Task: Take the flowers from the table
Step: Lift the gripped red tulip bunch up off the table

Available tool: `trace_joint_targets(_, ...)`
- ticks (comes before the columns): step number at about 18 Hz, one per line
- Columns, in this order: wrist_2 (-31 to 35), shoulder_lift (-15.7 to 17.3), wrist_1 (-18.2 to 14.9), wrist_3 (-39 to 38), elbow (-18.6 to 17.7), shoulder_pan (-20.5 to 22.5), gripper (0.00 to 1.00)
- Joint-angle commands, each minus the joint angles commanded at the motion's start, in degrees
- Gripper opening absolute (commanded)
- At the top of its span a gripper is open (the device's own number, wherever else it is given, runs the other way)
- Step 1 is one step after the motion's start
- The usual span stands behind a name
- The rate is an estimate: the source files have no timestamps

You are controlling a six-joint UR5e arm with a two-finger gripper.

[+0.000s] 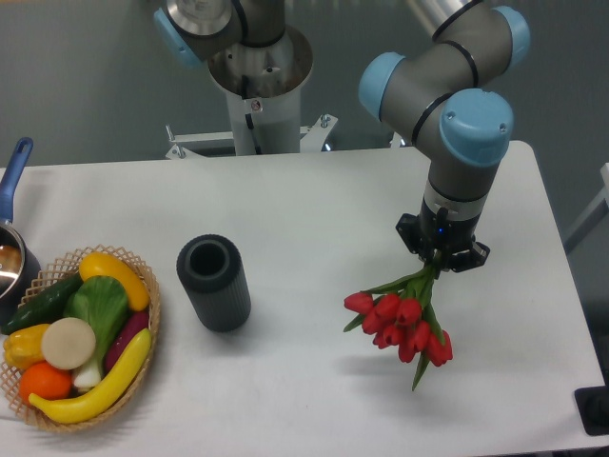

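Note:
The flowers (402, 322), a small bunch of red tulip buds on green stems, hang from my gripper (441, 262) at the right of the white table (314, 219). The gripper is shut on the stem ends, with the buds pointing down and towards the front. A faint shadow lies on the table under the buds, so the bunch looks lifted off the surface. The fingertips are hidden behind the gripper body and the stems.
A dark ribbed cylinder (214, 283) stands left of centre. A wicker basket (147, 333) of colourful vegetables sits at the front left edge. A pot with a blue handle (11, 190) is at the far left. The arm's base (259, 86) stands behind the table.

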Motion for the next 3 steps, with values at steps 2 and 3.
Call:
trace_joint_targets(2,0.00,0.00,0.00,0.00,0.00,0.00,0.00)
trace_joint_targets(3,-0.09,0.00,0.00,0.00,0.00,0.00,0.00)
